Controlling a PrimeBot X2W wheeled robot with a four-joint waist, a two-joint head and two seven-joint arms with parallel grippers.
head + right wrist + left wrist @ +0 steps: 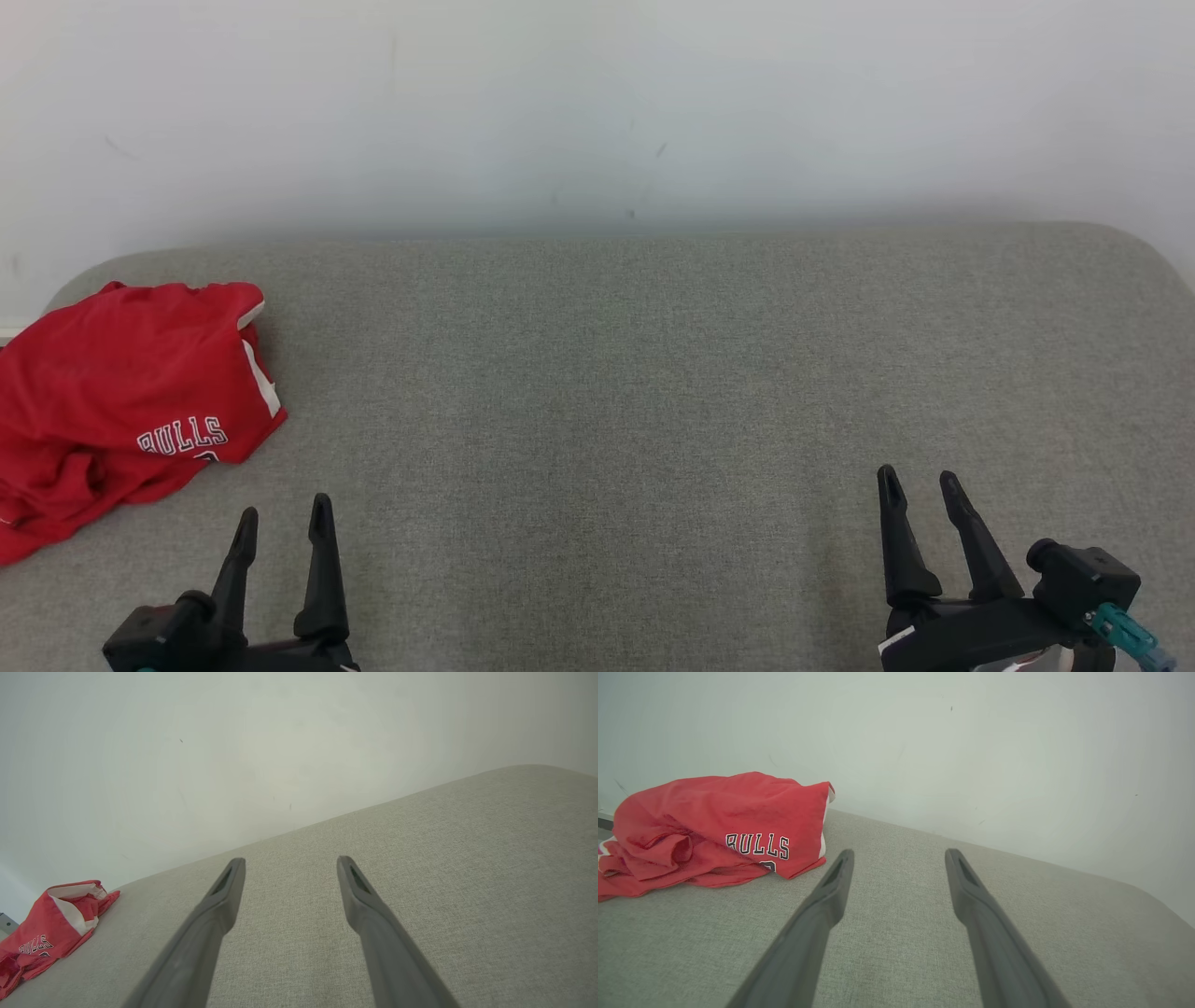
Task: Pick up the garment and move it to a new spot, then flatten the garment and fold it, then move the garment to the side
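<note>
The garment (121, 392) is a red jersey with white trim and "BULLS" lettering, lying crumpled at the far left of the grey fabric surface (607, 392), partly cut off by the view's left edge. My left gripper (283, 525) stands open at the lower left, just below and to the right of the garment, not touching it. In the left wrist view the garment (714, 830) lies ahead and to the left of the open left gripper (899, 856). My right gripper (918, 487) is open at the lower right, far from the garment (51, 933); nothing sits between its fingers (229, 882).
A plain white wall (597, 112) rises right behind the surface's back edge. The surface has rounded back corners at left and right. Its wide middle stretch is bare grey cloth.
</note>
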